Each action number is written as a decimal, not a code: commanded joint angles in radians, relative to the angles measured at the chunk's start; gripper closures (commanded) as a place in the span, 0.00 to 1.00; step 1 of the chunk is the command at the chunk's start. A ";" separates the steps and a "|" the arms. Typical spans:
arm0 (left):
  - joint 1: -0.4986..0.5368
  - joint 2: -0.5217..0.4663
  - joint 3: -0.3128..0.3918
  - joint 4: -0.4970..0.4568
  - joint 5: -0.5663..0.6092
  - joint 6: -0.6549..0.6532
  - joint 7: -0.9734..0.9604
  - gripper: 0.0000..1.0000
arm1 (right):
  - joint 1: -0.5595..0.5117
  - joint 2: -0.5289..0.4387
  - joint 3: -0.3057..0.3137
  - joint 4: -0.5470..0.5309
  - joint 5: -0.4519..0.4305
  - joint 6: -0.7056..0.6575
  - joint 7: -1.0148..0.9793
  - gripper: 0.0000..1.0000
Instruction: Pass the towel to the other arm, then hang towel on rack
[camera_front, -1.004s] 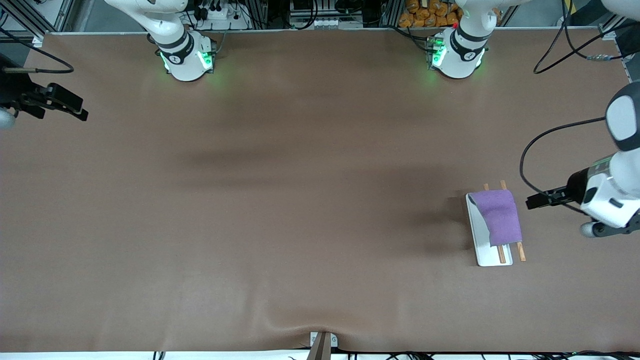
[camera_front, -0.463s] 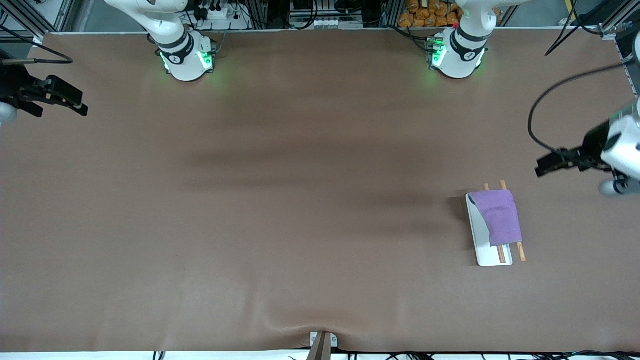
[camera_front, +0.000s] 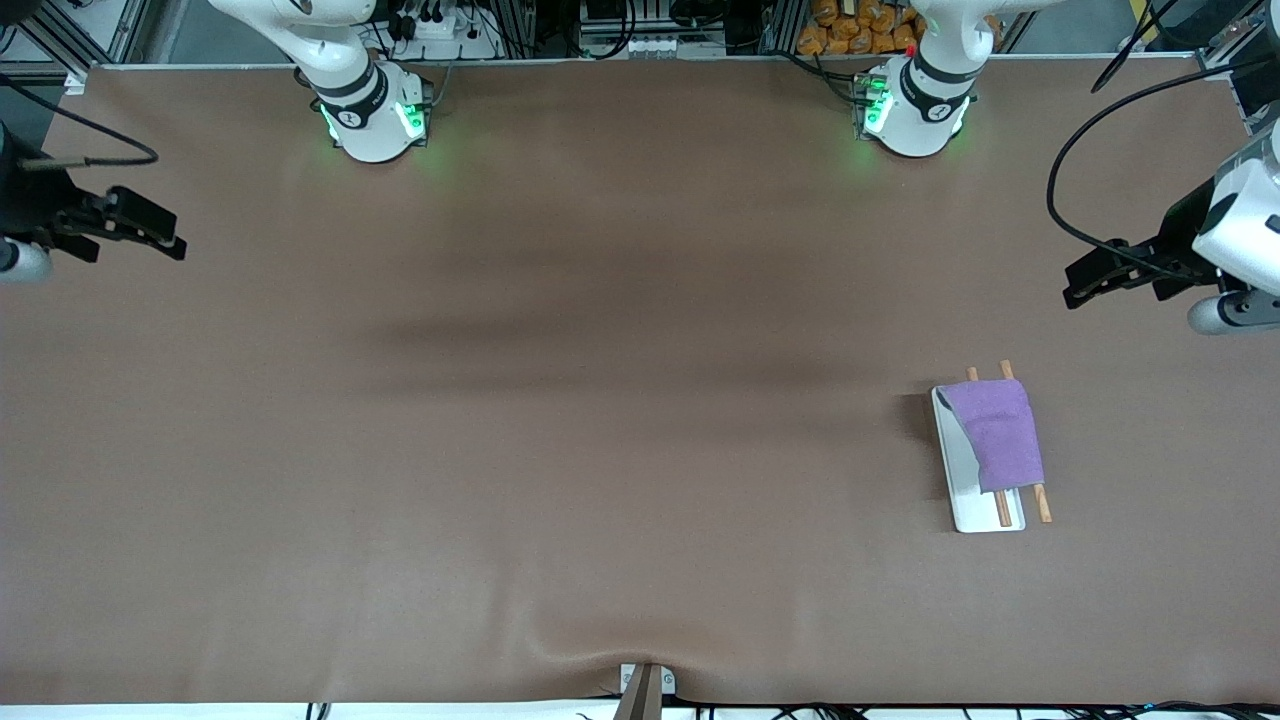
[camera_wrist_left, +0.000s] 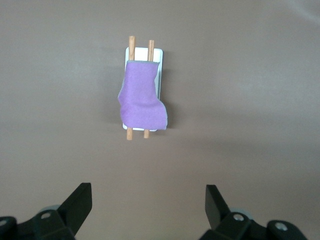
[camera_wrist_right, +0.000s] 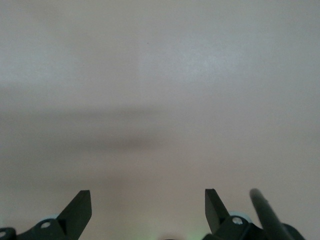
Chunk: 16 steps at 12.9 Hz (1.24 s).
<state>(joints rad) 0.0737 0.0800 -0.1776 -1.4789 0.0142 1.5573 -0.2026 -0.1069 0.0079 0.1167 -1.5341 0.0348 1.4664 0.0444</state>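
Purple soft cloth towel (camera_front: 995, 435) hangs over the white rack's (camera_front: 962, 487) brown rods, so we judge hanging done: our left gripper (camera_front: 1085, 280), jaws spread, has lifted toward one o'clock; right gripper (camera_front: 160, 232) waits, spread.

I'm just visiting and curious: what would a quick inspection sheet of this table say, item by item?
Surface: brown table cover, slightly rippled at the camera edge.
Job's things: purple towel draped over the rack rods, toward the left arm's end.
Clutter: nothing seen.
End effectors: left end effector open, empty, raised above the table near the rack; right end effector open, empty, at its own end.
Cables: black cable looping to the left arm.
Surroundings: frames and wiring by the bases.
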 joint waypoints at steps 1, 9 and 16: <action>-0.014 -0.072 0.033 -0.078 0.007 0.000 0.011 0.00 | 0.004 -0.011 0.003 -0.014 -0.006 -0.001 0.080 0.00; -0.017 -0.154 0.035 -0.158 0.007 0.000 0.025 0.00 | 0.001 -0.019 0.003 -0.014 -0.006 -0.008 0.054 0.00; -0.043 -0.167 0.050 -0.130 0.003 -0.052 0.043 0.00 | 0.007 -0.017 -0.028 -0.014 -0.003 -0.005 0.040 0.00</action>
<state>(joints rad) 0.0479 -0.0651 -0.1419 -1.6076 0.0142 1.5266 -0.1750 -0.1060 0.0052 0.0948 -1.5402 0.0348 1.4622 0.0906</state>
